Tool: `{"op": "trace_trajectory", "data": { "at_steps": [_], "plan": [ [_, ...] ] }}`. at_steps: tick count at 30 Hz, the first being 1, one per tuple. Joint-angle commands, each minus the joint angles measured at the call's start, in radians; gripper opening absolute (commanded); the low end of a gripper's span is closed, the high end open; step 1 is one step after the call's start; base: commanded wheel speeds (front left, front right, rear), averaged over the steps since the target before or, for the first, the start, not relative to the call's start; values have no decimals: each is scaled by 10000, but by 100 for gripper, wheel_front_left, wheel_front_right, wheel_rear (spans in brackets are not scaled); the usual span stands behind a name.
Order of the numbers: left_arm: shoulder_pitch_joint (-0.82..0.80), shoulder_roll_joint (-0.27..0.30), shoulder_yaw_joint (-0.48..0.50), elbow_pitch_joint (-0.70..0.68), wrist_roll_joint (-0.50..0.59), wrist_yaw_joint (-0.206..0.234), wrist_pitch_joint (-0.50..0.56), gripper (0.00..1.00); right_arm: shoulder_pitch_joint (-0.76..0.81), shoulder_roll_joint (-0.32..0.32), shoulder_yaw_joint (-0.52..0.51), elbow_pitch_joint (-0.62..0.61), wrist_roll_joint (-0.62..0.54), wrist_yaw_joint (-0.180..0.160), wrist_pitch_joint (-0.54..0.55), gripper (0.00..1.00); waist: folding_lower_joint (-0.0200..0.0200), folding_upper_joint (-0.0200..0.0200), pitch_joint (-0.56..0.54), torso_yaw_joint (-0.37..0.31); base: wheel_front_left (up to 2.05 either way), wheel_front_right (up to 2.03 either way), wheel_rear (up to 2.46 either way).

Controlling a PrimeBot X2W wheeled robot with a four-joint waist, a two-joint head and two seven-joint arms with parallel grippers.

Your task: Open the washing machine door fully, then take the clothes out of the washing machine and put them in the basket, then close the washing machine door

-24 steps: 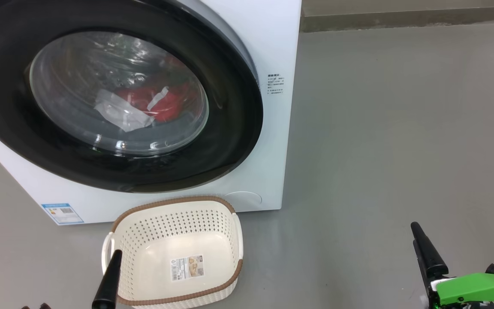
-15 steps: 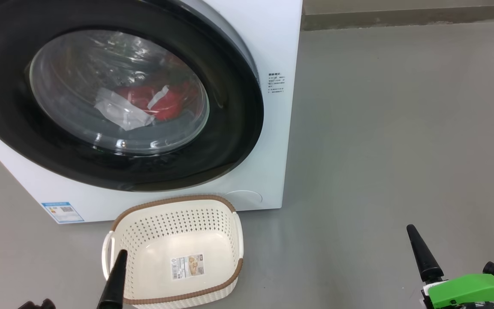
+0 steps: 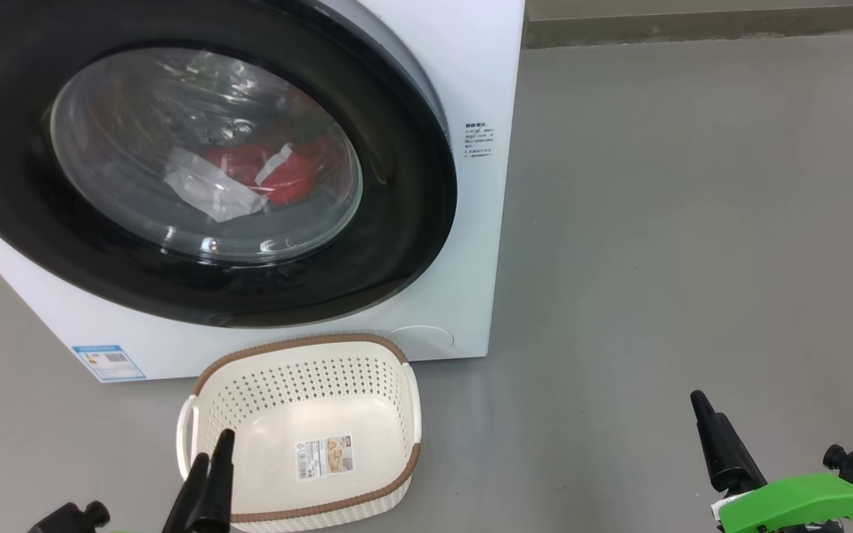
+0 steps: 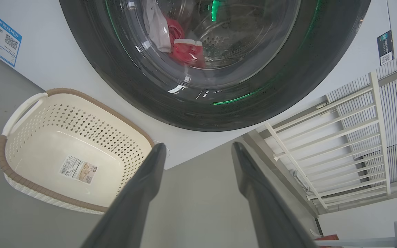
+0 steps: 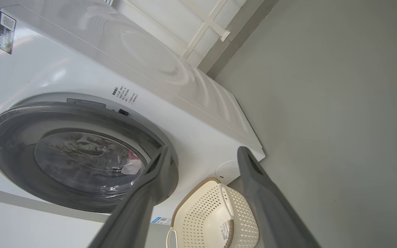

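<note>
Nearest the robot, the left gripper [image 4: 198, 146] has come up a little. Both its dark fingers now show at the lower left of the head view, in front of the near left corner of the basket [image 3: 297, 345], where only one tip showed a moment ago. Its jaws stand wide apart, with nothing between them and nothing touched; through the gap the wrist view gives bare grey floor [image 3: 693, 222] and the machine's lower corner. The right gripper [image 5: 203, 148] has slid slightly inward and lower at the bottom right of the head view. It is also spread wide and empty, hanging over open floor well apart from everything. The whole head picture has crept a touch as well, so part of this shift is the camera's. Beyond the left fingers the basket sits empty on the floor, its far rim just in front of the machine. Behind it the washing machine door [image 3: 397, 222] stands slightly ajar from the white washing machine [image 3: 471, 74], as before. The clothes [image 3: 286, 178], red with a white piece, lie behind the glass in the drum. By my reading the arms are only being readied, and the door-opening step has not begun.
</note>
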Motion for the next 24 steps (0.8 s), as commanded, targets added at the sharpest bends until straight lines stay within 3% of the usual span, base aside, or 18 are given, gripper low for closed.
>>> {"op": "trace_trajectory", "data": {
  "at_steps": [1, 24],
  "plan": [
    [-80, 215, 56, -349, 349, 87, -131, 100, -89, -128, 94, -308, -371, 2, -127, 100, -2, 0, -4, 4, 0, 0, 0],
    [41, 592, -547, -841, 3123, 630, -811, 100, 113, -169, 530, -484, -2989, 2, -803, 100, -2, 0, 60, 64, 0, 0, 0]
  ]
}}
